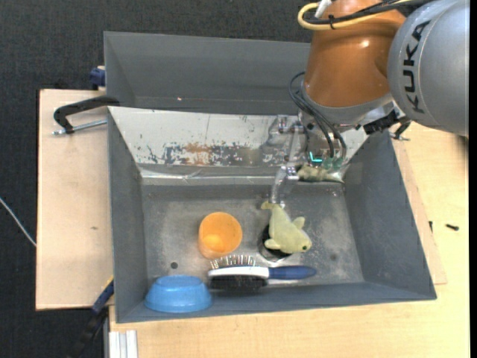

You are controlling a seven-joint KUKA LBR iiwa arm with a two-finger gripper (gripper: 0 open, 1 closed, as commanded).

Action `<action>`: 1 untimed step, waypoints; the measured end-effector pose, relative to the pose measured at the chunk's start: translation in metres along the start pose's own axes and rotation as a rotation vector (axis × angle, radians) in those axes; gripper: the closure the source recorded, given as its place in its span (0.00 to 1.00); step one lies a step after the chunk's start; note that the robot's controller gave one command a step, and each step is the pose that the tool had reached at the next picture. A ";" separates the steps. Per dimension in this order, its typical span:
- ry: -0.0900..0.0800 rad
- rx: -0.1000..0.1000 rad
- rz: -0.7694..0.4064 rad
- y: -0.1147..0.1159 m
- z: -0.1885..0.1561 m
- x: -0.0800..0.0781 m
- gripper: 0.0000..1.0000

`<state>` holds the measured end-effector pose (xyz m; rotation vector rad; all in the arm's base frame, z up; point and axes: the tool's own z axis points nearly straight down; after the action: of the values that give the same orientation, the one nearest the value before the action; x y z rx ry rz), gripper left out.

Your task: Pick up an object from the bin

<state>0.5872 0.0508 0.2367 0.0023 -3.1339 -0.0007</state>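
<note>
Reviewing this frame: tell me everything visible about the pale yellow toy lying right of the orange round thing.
The pale yellow toy looks like a small fish or dolphin of soft, rubbery material, with its narrow tail end pointing up the view and stubby fins on its right. It lies flat on the floor of the bin, right of centre, its lower left edge over a dark round thing. The gripper hangs just behind the tail; contact cannot be told.

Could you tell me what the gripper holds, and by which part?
Cannot be told: the gripper sits at the tail of the yellow toy; grip unclear.
</note>
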 end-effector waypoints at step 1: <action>-0.014 -0.001 -0.132 0.007 0.166 -0.009 0.00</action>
<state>0.5947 0.0582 0.0708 0.2094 -3.1410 -0.0035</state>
